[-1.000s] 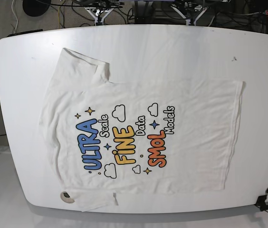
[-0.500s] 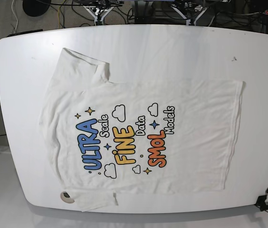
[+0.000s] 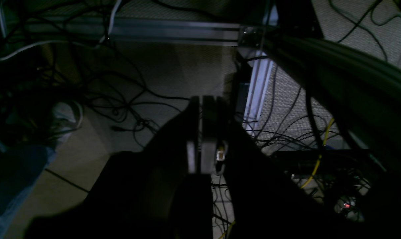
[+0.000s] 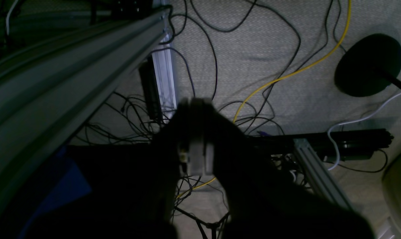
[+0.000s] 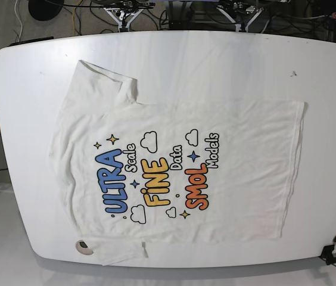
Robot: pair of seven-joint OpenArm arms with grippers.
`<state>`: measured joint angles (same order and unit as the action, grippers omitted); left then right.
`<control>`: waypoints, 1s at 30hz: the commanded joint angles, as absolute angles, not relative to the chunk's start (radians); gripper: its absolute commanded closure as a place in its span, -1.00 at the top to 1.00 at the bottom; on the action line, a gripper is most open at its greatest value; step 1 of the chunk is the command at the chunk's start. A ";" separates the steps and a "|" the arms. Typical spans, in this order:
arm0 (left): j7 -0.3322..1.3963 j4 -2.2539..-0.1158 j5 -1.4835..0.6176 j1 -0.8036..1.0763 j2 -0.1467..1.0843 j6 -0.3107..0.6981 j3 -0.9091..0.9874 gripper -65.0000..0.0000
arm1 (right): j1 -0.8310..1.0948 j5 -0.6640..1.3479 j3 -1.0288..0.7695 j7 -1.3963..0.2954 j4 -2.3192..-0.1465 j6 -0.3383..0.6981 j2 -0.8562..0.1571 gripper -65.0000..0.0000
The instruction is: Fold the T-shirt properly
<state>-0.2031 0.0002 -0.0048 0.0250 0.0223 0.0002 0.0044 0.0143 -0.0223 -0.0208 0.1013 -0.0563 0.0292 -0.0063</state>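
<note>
The white T-shirt (image 5: 174, 167) lies spread flat on the white table (image 5: 227, 65), print side up, collar to the left and hem to the right. One sleeve points to the far left corner; the other hangs over the near edge. My left gripper (image 3: 201, 99) is shut and empty, hanging over the floor beyond the table's far edge. My right gripper (image 4: 195, 101) is likewise shut on nothing above the cabled floor. In the base view, both grippers show at the top.
Aluminium frame rails (image 3: 173, 31) and many loose cables (image 4: 270, 83) cover the floor under both grippers. A round black stand base (image 4: 369, 64) sits nearby. A small round fitting (image 5: 84, 246) and a black clamp (image 5: 329, 255) sit at the table's near edge.
</note>
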 commanded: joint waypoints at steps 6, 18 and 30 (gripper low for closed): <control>-0.216 0.000 -0.008 0.024 0.020 0.002 0.004 -1.00 | 0.016 -0.022 -0.022 0.102 -0.056 0.033 -0.009 -1.00; -0.232 0.000 -0.011 0.025 0.024 0.004 0.004 -1.00 | 0.024 -0.022 -0.023 0.117 -0.056 0.029 -0.008 -1.00; -0.236 0.000 -0.019 0.025 0.027 0.002 0.008 -1.00 | 0.023 -0.033 -0.023 0.139 -0.062 0.037 -0.009 -1.00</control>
